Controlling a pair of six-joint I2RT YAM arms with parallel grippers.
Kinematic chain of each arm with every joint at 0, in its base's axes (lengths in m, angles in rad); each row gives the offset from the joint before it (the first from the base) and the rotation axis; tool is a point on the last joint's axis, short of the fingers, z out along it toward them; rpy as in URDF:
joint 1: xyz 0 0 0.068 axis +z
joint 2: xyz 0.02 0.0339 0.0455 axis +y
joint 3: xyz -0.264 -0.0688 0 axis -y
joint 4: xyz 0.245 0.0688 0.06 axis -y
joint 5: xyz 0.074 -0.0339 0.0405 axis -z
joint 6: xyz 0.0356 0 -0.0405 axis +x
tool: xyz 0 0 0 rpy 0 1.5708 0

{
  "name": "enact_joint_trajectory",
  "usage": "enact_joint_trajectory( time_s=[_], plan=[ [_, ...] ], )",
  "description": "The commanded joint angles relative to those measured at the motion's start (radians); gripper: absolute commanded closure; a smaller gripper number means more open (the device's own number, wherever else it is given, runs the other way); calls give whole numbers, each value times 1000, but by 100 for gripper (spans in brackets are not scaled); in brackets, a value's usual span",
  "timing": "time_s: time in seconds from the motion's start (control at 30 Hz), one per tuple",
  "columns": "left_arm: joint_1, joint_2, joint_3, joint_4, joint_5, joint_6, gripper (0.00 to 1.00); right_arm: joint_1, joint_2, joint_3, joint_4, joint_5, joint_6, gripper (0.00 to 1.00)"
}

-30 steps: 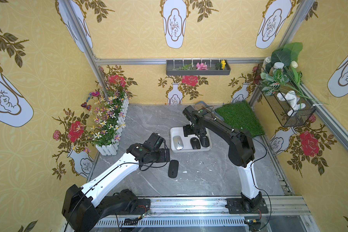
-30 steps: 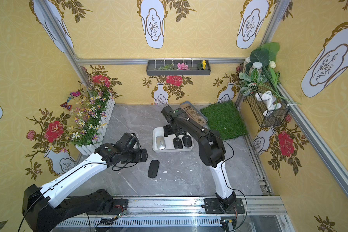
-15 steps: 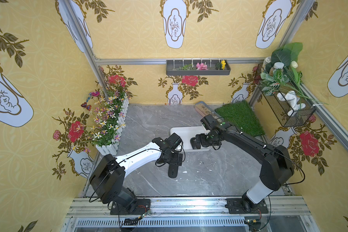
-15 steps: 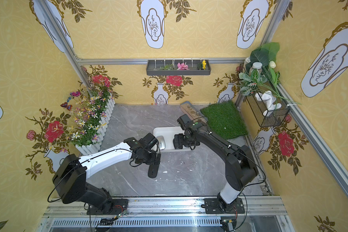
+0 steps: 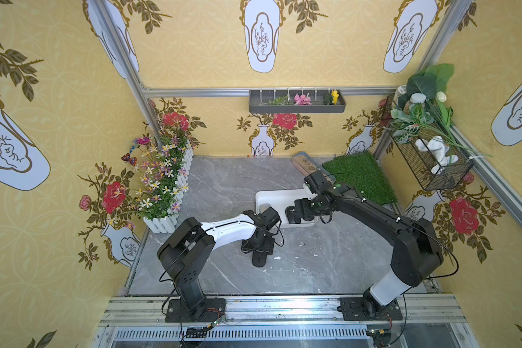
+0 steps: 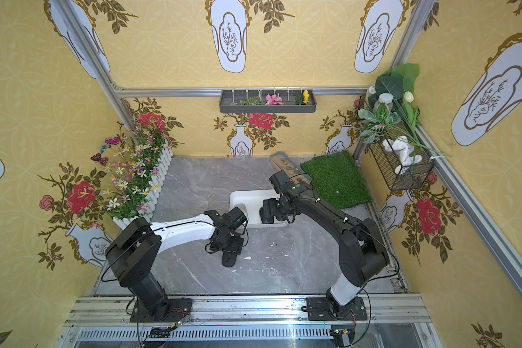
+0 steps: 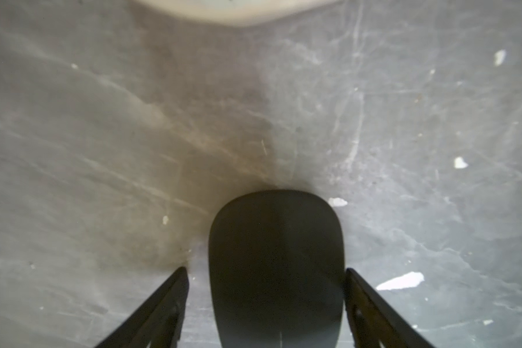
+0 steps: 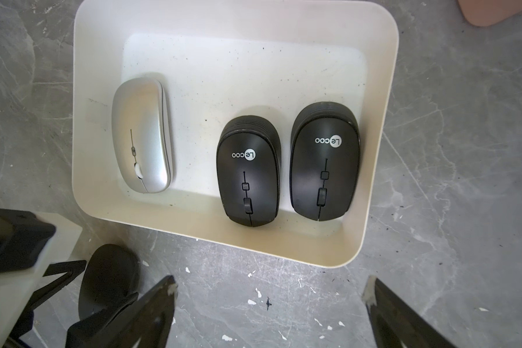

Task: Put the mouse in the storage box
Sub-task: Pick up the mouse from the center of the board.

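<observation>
Left jaws have dropped astride the mouse (image 7: 276, 271), open, near the storage box (image 7: 238, 12) rim; right jaws gape.

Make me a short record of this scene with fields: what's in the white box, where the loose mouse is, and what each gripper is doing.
storage box: white, on the grey table
inside the box: silver mouse and two black mice, side by side
loose black mouse: flat on the table, just outside the box
left gripper: open, one finger on each side of the loose black mouse, not clamped
right gripper: open, empty, near the box
task state: loose black mouse not yet in the box
</observation>
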Motion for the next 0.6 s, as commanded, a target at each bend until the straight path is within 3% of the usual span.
enact_joint_trajectory(
  time_s=[0.0, 0.1, 0.23, 0.57],
  plan=[
    [-4, 20, 9, 8, -25, -8, 23, -1, 9, 12, 35, 5, -19, 3],
    [-10, 30, 22, 0, -31, -15, 36, -5, 15, 20, 35, 7, -27, 3],
    [-18, 30, 24, 1, -29, -31, 44, -13, 22, 28, 34, 12, -33, 3],
    [-23, -31, 99, -111, -88, -37, 46, -20, 32, 41, 43, 20, -44, 3]
  ],
)
